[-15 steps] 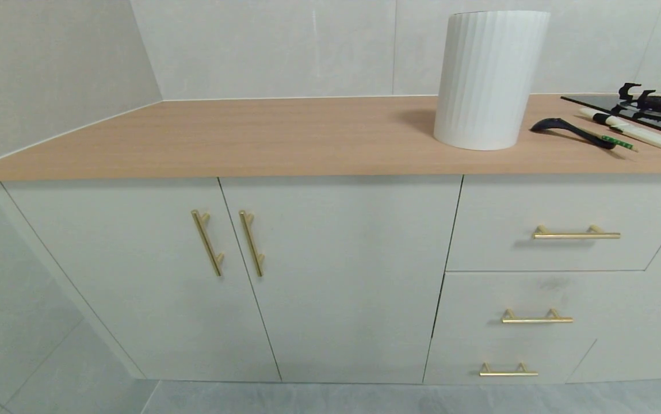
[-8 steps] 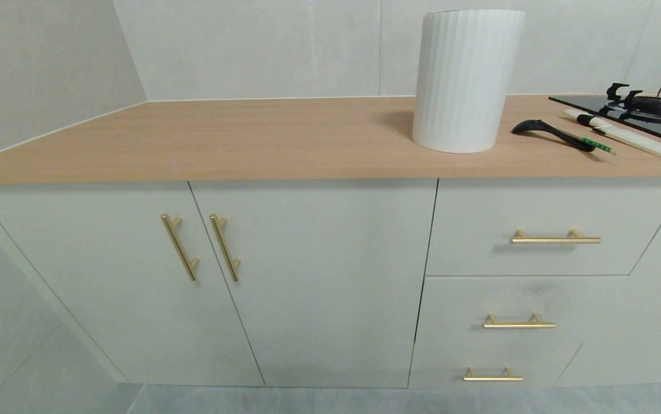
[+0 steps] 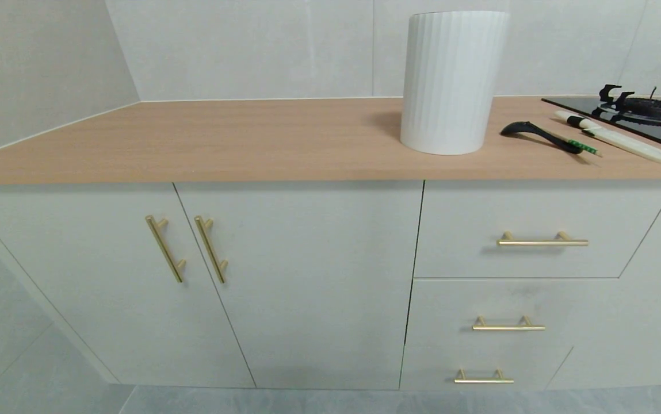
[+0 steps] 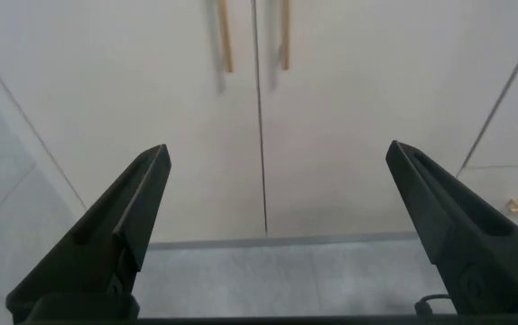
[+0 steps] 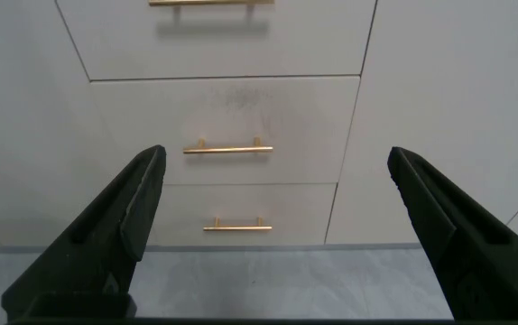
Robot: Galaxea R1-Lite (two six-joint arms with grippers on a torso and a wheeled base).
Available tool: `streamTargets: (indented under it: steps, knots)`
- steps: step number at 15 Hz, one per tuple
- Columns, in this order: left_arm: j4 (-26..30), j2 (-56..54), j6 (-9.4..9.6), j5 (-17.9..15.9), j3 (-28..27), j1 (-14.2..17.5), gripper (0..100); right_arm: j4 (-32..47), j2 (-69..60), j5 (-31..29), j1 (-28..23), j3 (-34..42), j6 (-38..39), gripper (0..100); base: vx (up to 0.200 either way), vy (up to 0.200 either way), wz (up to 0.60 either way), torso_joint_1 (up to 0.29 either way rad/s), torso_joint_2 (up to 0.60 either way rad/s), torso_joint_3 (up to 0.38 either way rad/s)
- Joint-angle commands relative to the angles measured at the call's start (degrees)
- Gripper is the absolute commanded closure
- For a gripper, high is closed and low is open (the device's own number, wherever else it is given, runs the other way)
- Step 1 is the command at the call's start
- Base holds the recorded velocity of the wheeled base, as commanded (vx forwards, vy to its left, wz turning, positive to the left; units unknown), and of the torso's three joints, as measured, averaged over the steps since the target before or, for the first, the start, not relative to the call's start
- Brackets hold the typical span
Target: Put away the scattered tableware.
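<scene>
While on counter [image 3: 238, 141], spoon [image 3: 540, 135] beside canister [image 3: 448, 83]

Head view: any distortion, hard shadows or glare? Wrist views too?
Head view: cabinet seams and door handles lean inward toward the floor, wide-angle tilt; the white canister throws a soft shadow to its left on the countertop; no strong glare. Right wrist view: faint shadows under the drawer handles. Left wrist view: even, flat light.

I see cabinet doors [image 4: 349, 135] with gold handles [image 4: 226, 36] ahead of left gripper [image 4: 277, 149] | drawers [image 5: 227, 117] ahead of right gripper [image 5: 274, 151] | stove [image 3: 646, 109] on wood countertop [image 3: 249, 138], above both
</scene>
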Motion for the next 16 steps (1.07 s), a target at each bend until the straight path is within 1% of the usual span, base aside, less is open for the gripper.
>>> streamTargets:
  steps: [1, 7, 9, 16]
  knots:
    - [-0.04, 0.07, -0.08, 0.05, -0.02, 0.02, 0, -0.04, 0.09, 0.01, 0.06, 0.00, 0.01, 0, 0.000, 0.000, 0.00, 0.000, 0.00, 0.000]
    - [-0.04, 0.07, -0.08, 0.05, -0.02, 0.02, 0, -0.04, 0.00, 0.01, 0.06, 0.00, 0.01, 0, 0.000, 0.000, 0.00, 0.000, 0.00, 0.000]
    - [-0.04, 0.07, -0.08, 0.14, -0.02, 0.02, 0, -0.04, 0.09, 0.01, 0.06, 0.00, 0.01, 0, 0.000, 0.000, -0.60, 0.002, 0.01, 0.000]
    - [-0.04, 0.07, -0.08, 0.23, -0.02, 0.02, 0, -0.04, 0.09, 0.01, 0.06, 0.00, 0.10, 0, 0.000, 0.000, 0.00, 0.000, 0.00, 0.000]
